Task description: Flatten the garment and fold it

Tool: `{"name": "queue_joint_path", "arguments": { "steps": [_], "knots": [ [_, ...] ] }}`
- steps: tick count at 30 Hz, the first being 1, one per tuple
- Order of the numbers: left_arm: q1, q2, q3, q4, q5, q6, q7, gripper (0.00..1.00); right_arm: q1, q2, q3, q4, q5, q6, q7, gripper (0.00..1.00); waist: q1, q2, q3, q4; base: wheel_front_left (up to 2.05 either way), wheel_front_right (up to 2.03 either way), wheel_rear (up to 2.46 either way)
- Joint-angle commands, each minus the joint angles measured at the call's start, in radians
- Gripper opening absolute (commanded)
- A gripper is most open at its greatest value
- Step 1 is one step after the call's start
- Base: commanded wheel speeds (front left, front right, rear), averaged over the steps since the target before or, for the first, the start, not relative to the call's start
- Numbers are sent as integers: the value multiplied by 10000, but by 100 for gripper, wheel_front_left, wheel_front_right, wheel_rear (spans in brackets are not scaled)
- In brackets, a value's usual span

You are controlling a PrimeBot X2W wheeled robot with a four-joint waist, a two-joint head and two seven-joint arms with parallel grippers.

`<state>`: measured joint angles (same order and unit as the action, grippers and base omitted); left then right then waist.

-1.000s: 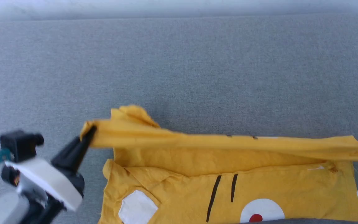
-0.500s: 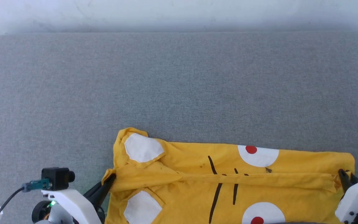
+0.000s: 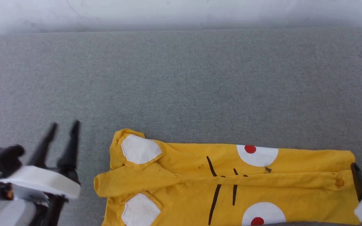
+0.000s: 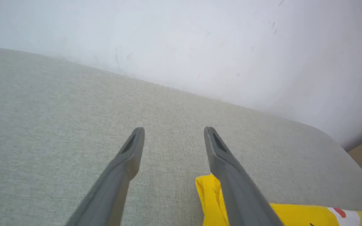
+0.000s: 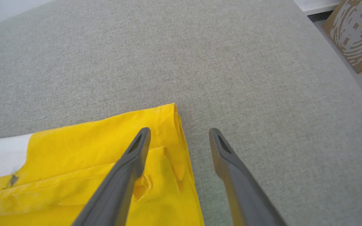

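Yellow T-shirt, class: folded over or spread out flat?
Folded over. The bright yellow cotton T-shirt lies doubled on the grey fabric surface; a layered edge crosses its middle, white patches mirrored either side.

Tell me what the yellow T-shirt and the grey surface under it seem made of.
Yellow T-shirt: thin soft cloth, probably cotton, matte; it lies limp with creases and folded hems. Grey surface: woven upholstery fabric, matte, with a fine flecked weave; its rounded edge hints at padding.

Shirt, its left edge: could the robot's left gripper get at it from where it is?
Probably yes. The left gripper is open beside the shirt, with bare grey cushion between them and nothing lying on that edge.
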<state>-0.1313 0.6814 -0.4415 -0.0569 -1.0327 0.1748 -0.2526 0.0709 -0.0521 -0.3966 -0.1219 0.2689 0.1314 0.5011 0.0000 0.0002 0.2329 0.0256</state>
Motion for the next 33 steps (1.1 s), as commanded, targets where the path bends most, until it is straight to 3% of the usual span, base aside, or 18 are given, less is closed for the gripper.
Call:
{"name": "queue_joint_path", "arguments": {
  "steps": [1, 6, 10, 15, 16, 17, 18, 19, 25, 33],
  "knots": [
    [176, -155, 384, -219, 394, 214, -70, 100, 126, 17, -74, -50, 81, -7, 26, 100, 0, -2, 56, -9, 0, 0, 0],
    [1041, -1340, 2426, -1677, 2994, 605, -87, 100, 495, 18, -66, 144, 133, -7, 329, 100, 0, -2, 253, 39, 0, 0, 0],
    [1743, -2223, 3141, -2119, 4315, 370, -89, 100, 515, 18, 42, 434, 314, -7, 420, 100, 0, -2, 360, 130, 0, 0, 0],
    [2181, -2954, 3543, -1888, 4994, -103, -90, 100, 408, 18, 20, 956, 221, -7, 491, 100, 0, -2, 394, 284, 0, 0, 0],
    [2211, -3072, 3625, -1860, 5059, -203, -90, 100, 391, 18, 14, 1091, 254, -7, 607, 84, 0, -2, 407, 319, 0, 0, 0],
    [2234, -3156, 3702, -1830, 5142, -294, -90, 100, 377, 18, 6, 1212, 292, -7, 748, 29, 0, -2, 425, 352, 0, 0, 0],
    [2243, -3228, 3780, -1805, 5222, -376, -90, 100, 356, 18, 5, 1296, 337, -7, 882, 4, 0, -2, 445, 379, 0, 0, 0],
    [2246, -3281, 3853, -1778, 5315, -445, -90, 100, 327, 18, 4, 1345, 376, -7, 990, 0, 0, -2, 461, 400, 0, 0, 0],
    [2168, -3493, 4147, -1627, 5940, -745, -90, 100, -16, 18, -163, 1145, 148, -7, 1156, 0, 0, -2, 454, 387, 0, 0, 0],
    [2278, -3842, 4315, -1366, 6305, -1047, -91, 100, -543, 18, -1182, 401, -1252, -7, 1455, 0, 0, -2, 179, 209, 0, 0, 0]
  ]
}}
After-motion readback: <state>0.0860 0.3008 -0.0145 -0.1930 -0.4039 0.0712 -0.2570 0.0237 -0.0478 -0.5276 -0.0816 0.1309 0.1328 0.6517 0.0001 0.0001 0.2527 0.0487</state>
